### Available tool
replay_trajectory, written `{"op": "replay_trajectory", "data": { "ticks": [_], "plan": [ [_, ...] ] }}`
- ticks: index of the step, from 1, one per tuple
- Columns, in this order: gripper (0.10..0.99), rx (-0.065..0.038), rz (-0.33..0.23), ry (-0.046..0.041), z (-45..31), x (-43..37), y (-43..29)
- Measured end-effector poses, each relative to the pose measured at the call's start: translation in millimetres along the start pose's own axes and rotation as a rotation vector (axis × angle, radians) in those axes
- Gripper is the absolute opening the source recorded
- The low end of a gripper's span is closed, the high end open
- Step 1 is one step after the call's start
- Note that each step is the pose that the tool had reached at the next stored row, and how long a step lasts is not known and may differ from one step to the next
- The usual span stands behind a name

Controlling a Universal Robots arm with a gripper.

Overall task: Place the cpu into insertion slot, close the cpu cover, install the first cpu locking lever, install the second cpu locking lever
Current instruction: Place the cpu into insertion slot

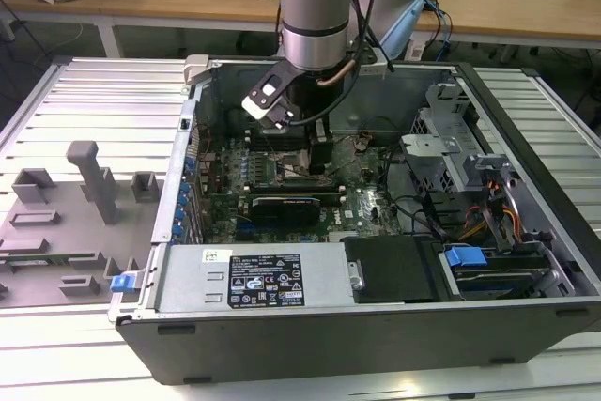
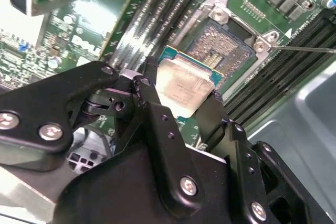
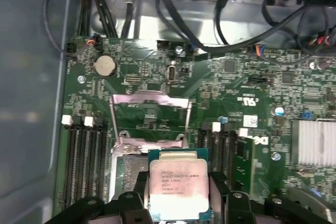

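- Gripping the cpu [image 3: 177,184] by two opposite edges, the gripper [image 3: 178,199] has its black fingers [image 3: 140,195] closed narrowly on the chip in the first wrist view; the chip's dull metal top faces up.
- First wrist view: the cpu cover [image 3: 151,99] stands swung open as a thin silver frame with the green motherboard [image 3: 247,85] visible through its cut-out. Part of the insertion slot [image 3: 128,167] shows just beside the held chip, between the cover's hinge and the fingers. Long black memory slots [image 3: 84,150] flank the socket on both sides.
- Second wrist view: seen obliquely past the gripper's body, the cpu [image 2: 184,90] sits between the two fingers [image 2: 149,90]. The insertion slot [image 2: 224,46] shows its dark centre and metal corner brackets. The chip overlaps the near edge of the slot and is not centred on it. Whether it touches the socket cannot be told.
- Exterior view: the arm [image 1: 315,7] descends almost vertically into the open computer case [image 1: 376,269], which lies on its side on a slatted table [image 1: 535,110]. Its wrist hangs low over the board's upper middle. A grey fixture block [image 1: 89,180] stands well apart, at the exterior view's left.
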State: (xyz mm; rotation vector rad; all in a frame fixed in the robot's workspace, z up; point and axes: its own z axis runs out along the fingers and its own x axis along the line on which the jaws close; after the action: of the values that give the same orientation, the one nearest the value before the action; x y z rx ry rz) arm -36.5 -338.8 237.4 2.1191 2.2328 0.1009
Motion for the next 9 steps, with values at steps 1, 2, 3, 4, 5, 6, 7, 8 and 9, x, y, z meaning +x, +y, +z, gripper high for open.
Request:
{"op": "replay_trajectory", "data": {
  "ticks": [1, 2, 3, 4, 5, 6, 7, 8, 9],
  "plan": [
    [0.541, 0.000, 0.000, -0.0003, 1.0, 1.8, -1.2],
    [0.541, 0.000, 0.002, -0.0003, 2.0, 2.5, -2.3],
    [0.541, 0.000, 0.009, -0.0009, 3.1, 2.8, -3.5],
    [0.541, 0.000, 0.016, -0.0017, 3.8, 2.9, -4.0],
    [0.541, 0.000, 0.026, -0.0025, 4.8, 3.0, -4.6],
    [0.541, 0.000, 0.034, -0.0032, 5.7, 3.1, -5.0],
    [0.541, 0.000, 0.042, -0.0040, 6.2, 3.4, -5.5],
    [0.541, 0.000, 0.042, -0.0041, 6.2, 3.5, -5.5],
    [0.541, 0.000, 0.042, -0.0040, 6.2, 3.5, -5.5]
  ]
}}
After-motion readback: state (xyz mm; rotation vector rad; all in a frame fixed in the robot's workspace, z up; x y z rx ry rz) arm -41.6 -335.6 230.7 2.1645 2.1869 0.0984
